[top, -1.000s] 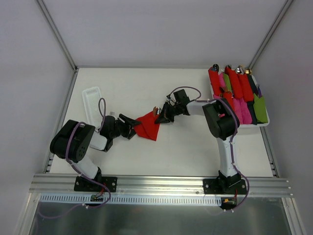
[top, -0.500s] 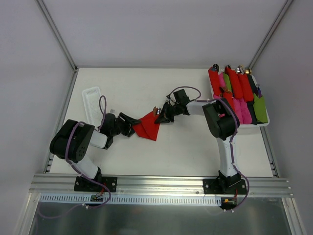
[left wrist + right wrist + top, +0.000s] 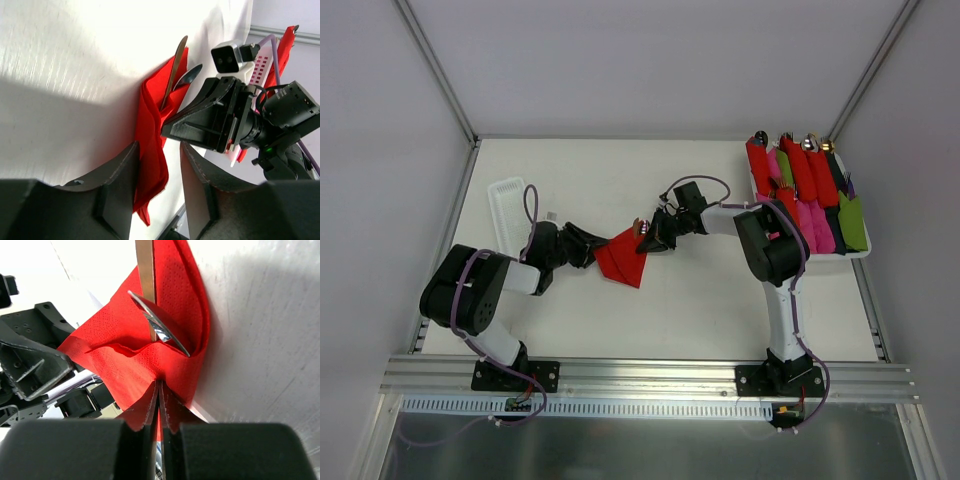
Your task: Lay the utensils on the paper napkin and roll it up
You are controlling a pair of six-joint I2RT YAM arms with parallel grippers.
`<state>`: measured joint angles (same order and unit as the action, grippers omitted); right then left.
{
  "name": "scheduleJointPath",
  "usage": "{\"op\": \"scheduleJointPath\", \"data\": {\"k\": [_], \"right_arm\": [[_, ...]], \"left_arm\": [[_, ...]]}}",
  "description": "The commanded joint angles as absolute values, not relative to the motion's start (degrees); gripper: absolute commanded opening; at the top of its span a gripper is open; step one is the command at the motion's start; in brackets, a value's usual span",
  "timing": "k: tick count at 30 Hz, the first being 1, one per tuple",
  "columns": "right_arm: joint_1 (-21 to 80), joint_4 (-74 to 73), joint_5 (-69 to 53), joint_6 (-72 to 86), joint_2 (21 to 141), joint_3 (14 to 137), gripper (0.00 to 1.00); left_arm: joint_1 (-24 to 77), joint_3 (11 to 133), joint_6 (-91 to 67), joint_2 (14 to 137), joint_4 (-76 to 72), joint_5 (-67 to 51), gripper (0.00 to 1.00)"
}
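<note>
The red paper napkin [image 3: 623, 258] lies crumpled mid-table, folded over the utensils. A silvery handle [image 3: 175, 62] and a spoon head [image 3: 188, 76] stick out of the fold; the spoon [image 3: 161, 331] and a flat handle [image 3: 145, 265] also show in the right wrist view. My right gripper [image 3: 649, 236] is shut on the napkin's right fold [image 3: 145, 365]. My left gripper [image 3: 586, 249] is open at the napkin's left edge, with a red flap [image 3: 152, 150] hanging between its jaws.
A white tray [image 3: 861, 256] with several red, pink and green rolled bundles stands at the back right. A narrow white ribbed tray [image 3: 508, 210] lies at the back left. Walls enclose the table on three sides.
My left gripper has shifted a little toward the back of the table, staying at the napkin's left edge. The right gripper still pinches the napkin.
</note>
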<state>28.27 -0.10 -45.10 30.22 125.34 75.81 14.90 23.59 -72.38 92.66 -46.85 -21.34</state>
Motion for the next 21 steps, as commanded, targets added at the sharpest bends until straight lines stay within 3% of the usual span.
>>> {"op": "scheduleJointPath", "data": {"k": [1, 3, 11, 21], "right_arm": [[29.0, -4.5, -41.5, 28.0, 126.4, 76.4, 0.04], [29.0, -4.5, -41.4, 28.0, 126.4, 76.4, 0.04], [29.0, -5.0, -41.3, 28.0, 126.5, 76.8, 0.04], [29.4, -5.5, -40.6, 27.9, 126.6, 77.3, 0.04]], "left_arm": [[14.3, 26.0, -69.7, 90.8, -44.9, -19.4, 0.38], [14.1, 26.5, -69.0, 90.7, -43.6, -19.4, 0.35], [14.1, 30.1, -67.9, 92.0, -43.2, -23.8, 0.03], [16.7, 32.8, -73.8, 97.2, -50.6, -30.6, 0.00]]}}
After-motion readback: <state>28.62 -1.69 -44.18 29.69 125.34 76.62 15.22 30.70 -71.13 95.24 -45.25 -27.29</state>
